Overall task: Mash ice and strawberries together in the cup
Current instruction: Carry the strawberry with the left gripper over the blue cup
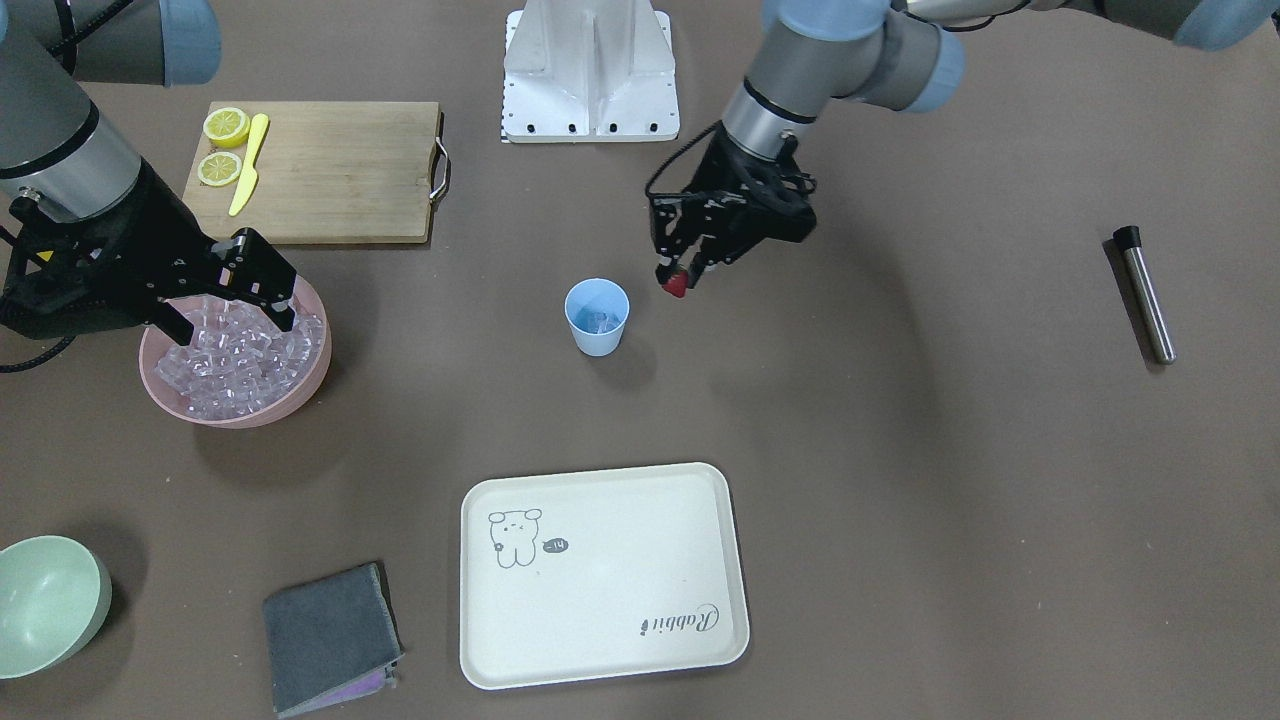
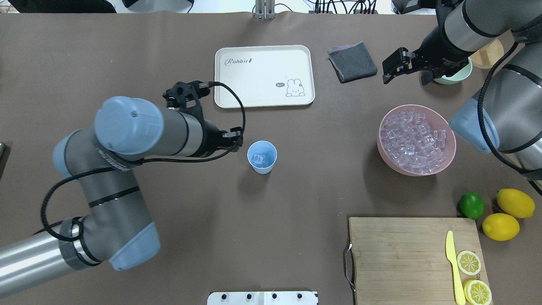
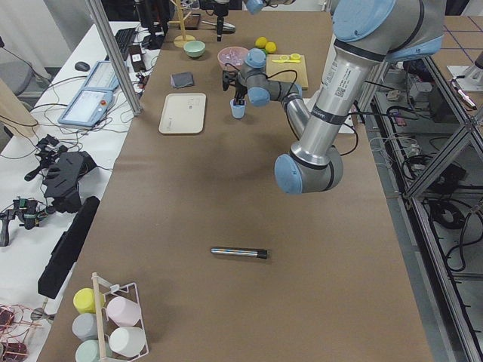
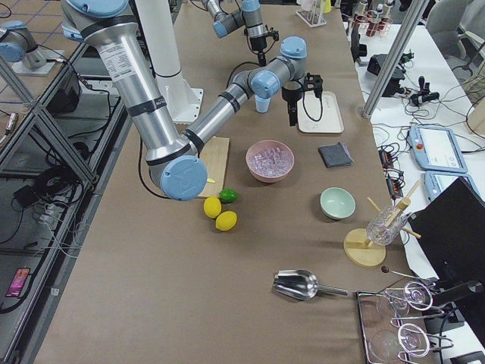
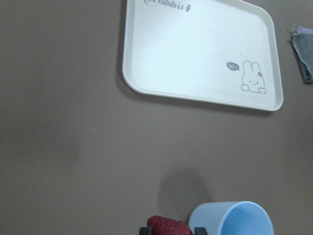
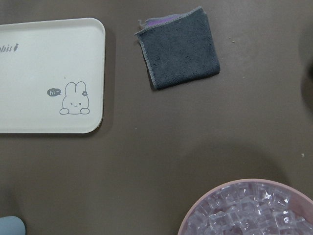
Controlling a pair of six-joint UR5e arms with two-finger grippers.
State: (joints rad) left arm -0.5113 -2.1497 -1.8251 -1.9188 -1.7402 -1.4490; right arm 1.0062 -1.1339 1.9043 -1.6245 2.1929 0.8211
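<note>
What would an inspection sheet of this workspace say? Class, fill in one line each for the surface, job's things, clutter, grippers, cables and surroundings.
Surface: brown table cover; no spill seen.
Job's things: cup upright with some ice inside; more ice fills the pink bowl; strawberry held beside the cup, not in it.
Clutter: tray, grey cloth, green bowl, cutting board with lemon halves and yellow knife, metal rod, lime, whole lemons.
Grippers: left gripper shut on the strawberry; right gripper open above the pink bowl.
Cables: black cable loops off the left wrist.
Surroundings: side benches with tablets and gear.
</note>
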